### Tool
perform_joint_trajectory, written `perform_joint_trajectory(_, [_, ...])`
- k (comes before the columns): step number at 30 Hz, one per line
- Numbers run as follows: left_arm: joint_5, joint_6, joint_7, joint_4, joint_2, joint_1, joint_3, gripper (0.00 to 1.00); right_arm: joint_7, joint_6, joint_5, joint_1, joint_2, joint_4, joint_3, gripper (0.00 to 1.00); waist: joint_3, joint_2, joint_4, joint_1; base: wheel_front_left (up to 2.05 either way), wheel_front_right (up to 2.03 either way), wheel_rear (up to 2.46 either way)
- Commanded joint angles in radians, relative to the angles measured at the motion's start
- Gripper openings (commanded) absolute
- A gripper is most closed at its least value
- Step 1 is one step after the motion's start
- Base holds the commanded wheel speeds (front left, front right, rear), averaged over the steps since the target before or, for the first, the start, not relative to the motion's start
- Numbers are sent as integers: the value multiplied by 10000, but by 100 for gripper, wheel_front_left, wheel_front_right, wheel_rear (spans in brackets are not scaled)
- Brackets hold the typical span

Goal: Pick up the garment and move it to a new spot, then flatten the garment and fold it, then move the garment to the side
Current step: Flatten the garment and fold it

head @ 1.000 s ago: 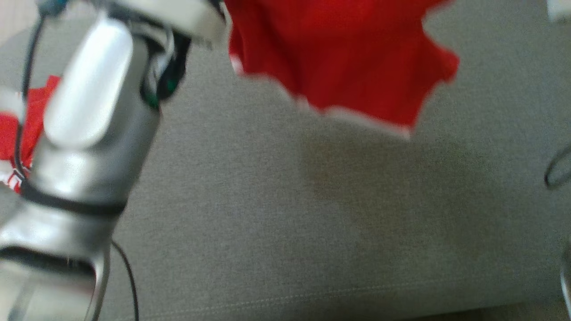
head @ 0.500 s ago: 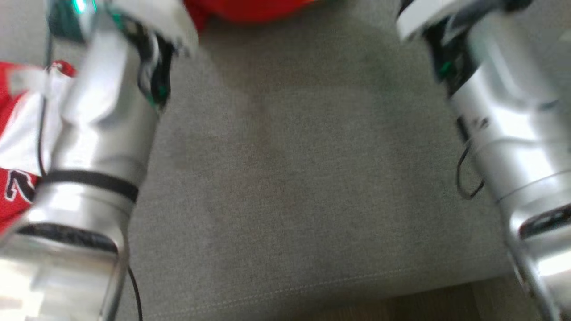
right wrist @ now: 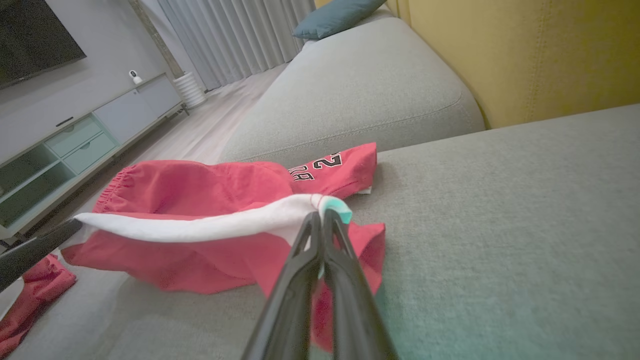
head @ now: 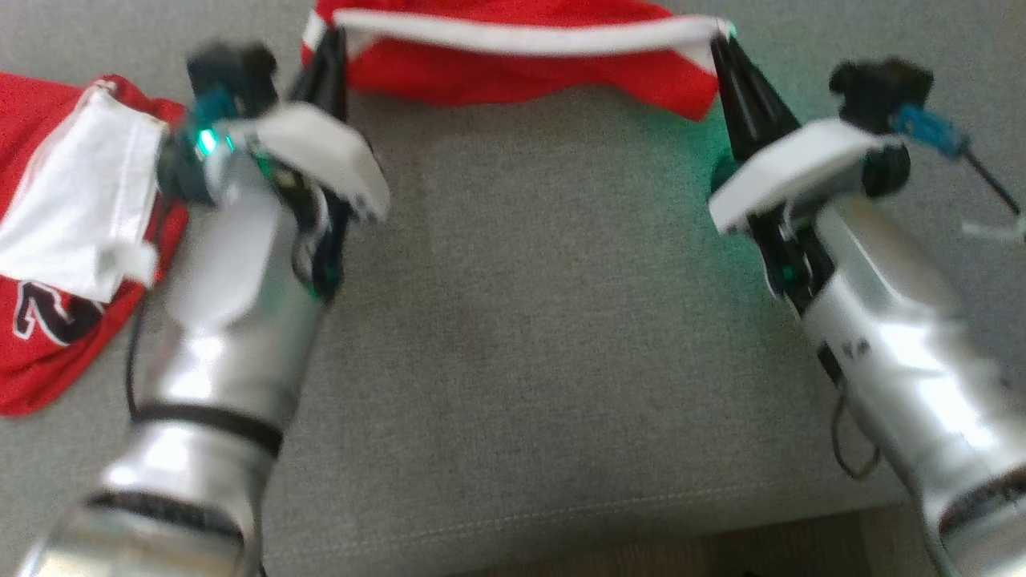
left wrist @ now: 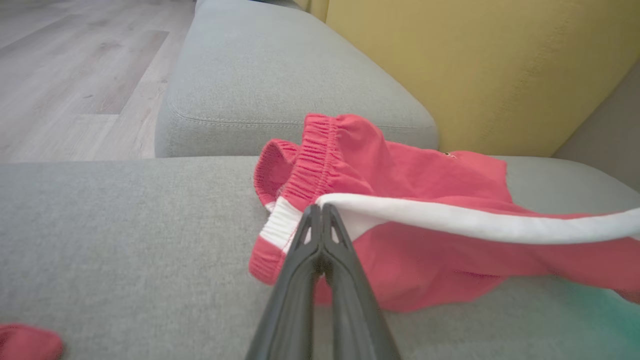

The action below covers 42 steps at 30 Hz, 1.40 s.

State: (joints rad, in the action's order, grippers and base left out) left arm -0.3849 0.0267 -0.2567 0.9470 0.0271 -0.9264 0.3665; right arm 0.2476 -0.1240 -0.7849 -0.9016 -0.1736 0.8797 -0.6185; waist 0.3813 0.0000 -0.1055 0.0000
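The garment (head: 521, 68) is a pair of red shorts with a white band and an elastic waist. It lies at the far side of the grey sofa seat (head: 545, 336). My left gripper (head: 333, 44) is shut on the band's left end. My right gripper (head: 717, 44) is shut on its right end, and the band is stretched taut between them. In the left wrist view the closed left gripper (left wrist: 320, 210) pinches the white trim of the garment (left wrist: 400, 175). The right wrist view shows the right gripper (right wrist: 320, 215) clamping the band while the garment (right wrist: 200, 190) sags onto the seat.
A second red and white jersey (head: 72, 240) with a black number lies at the left of the seat. A yellow back cushion (left wrist: 475, 65) rises behind. The seat's front edge (head: 561, 513) meets wood floor (left wrist: 75, 75). A cabinet (right wrist: 75, 145) stands across the room.
The head view has hardly shifted. A second ago the garment hung in the air; now it is low on the seat, its band stretched between both grippers.
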Motion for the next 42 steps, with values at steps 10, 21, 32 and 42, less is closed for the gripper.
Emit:
perform_joint_trajectory(10, [523, -32, -51, -3650, 250, 4670, -235, 0, 139, -67, 643, 4541, -1423, -3682, 1019, 0, -1548, 0, 181, 0, 0, 0, 0])
perform_joint_trajectory(21, [664, -846, 1019, -7523, 845, 8666, 182, 0, -2140, -67, 2231, 9236, -919, -7632, 3642, 0, -2719, 0, 302, 0, 0, 0, 0])
perform_joint_trajectory(32, [714, -1306, 2640, -10569, 1426, 10237, 542, 0, -4597, -67, 3351, 11511, 150, -10757, 5325, 0, -2891, 0, 253, 0, 0, 0, 0])
perform_joint_trajectory(42, [613, -605, 3264, -10006, 1563, 7689, 393, 0, -4993, -67, 3119, 8873, -74, -9835, 5997, 0, -1658, 0, 412, 0, 0, 0, 0])
